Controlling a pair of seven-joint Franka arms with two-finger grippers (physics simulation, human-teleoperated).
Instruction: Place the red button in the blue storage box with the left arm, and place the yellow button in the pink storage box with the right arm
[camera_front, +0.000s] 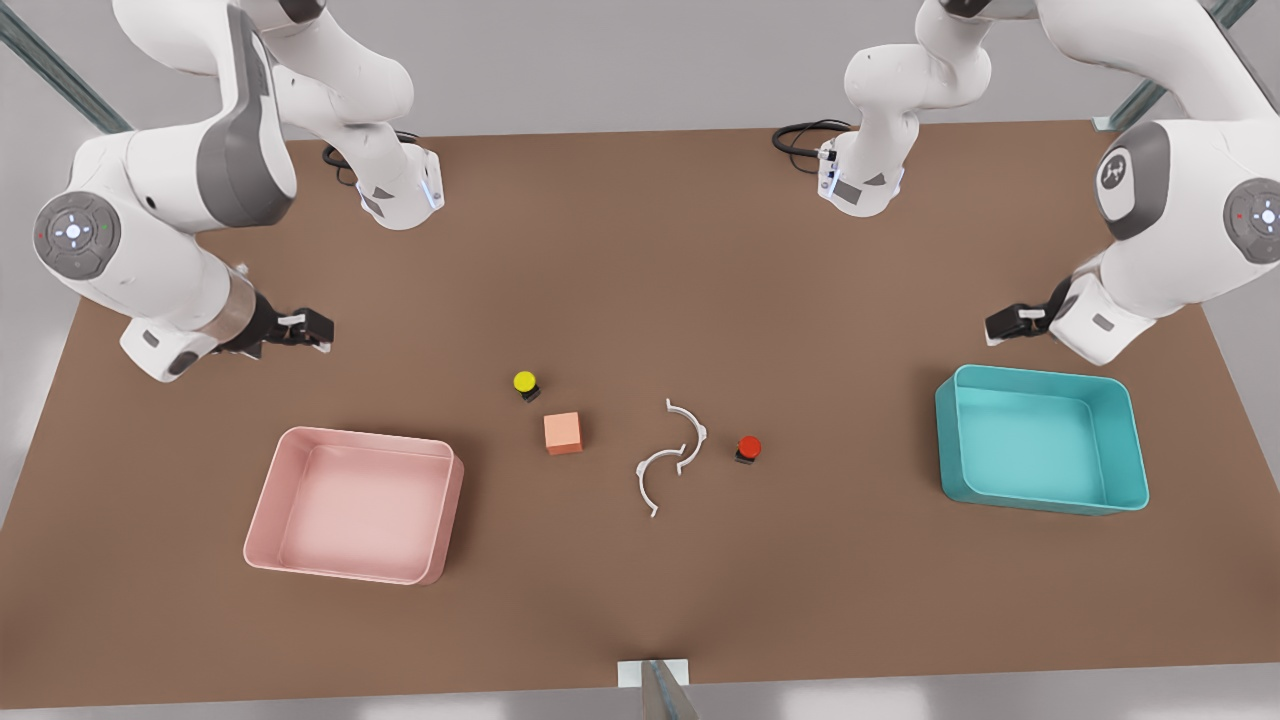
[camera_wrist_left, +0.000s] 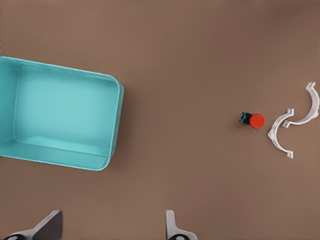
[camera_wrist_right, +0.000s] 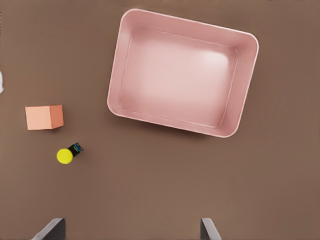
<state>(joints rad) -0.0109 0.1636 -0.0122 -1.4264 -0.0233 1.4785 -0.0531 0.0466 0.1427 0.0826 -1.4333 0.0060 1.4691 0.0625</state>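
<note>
Both grippers hang released above the table, neither touching a button.
Left gripper (camera_front: 1000, 326) hovers at the front view's right above the blue storage box (camera_front: 1120, 497); right gripper (camera_front: 322, 332) at upper left above the pink storage box (camera_front: 262, 520). Mid-frame sit the yellow button (camera_front: 525, 383), orange cube (camera_front: 563, 433) and red button (camera_front: 748, 448).

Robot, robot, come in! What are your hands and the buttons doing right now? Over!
Left hand open, up beside blue storage box; right hand open above pink storage box. Red button, yellow button untouched on table. Orange cube, white clips lie between them.
</note>
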